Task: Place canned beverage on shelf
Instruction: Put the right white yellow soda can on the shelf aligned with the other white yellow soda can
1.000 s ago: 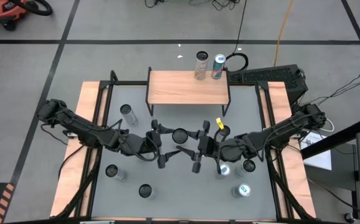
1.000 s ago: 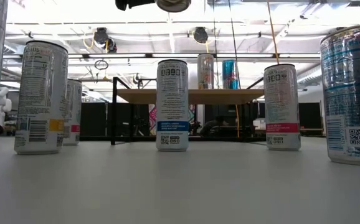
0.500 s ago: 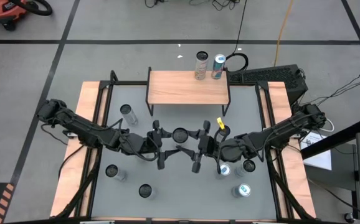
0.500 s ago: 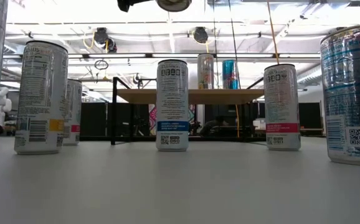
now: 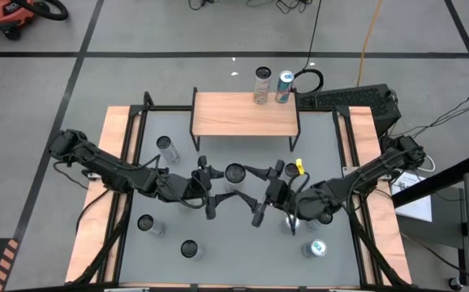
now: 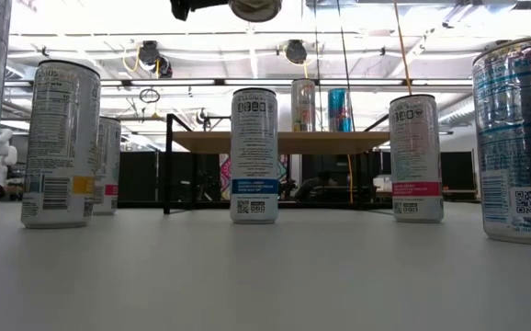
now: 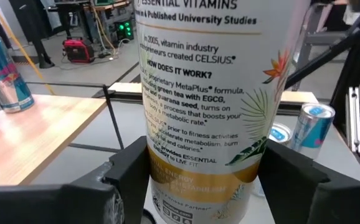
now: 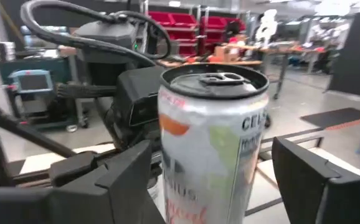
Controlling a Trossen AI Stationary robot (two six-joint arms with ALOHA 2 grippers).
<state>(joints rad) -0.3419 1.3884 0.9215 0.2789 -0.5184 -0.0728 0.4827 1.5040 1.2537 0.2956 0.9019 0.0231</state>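
Item: one tall white can [image 5: 234, 173], upright, long axis vertical, lid uppermost, lifted above the table's [image 5: 234, 243] middle, short of the shelf [image 5: 244, 114]. We record the left gripper [image 5: 212, 182] clamped on its lower body, fingers [image 7: 130, 171] pressed to either side. The right gripper [image 5: 264, 193] faces it from the other side, jaws spread wide with a gap to the can wall, holding nothing. We judge this a hand-over midway, the left arm taking the load. Two cans [image 5: 273, 85] already stand at the shelf's far edge.
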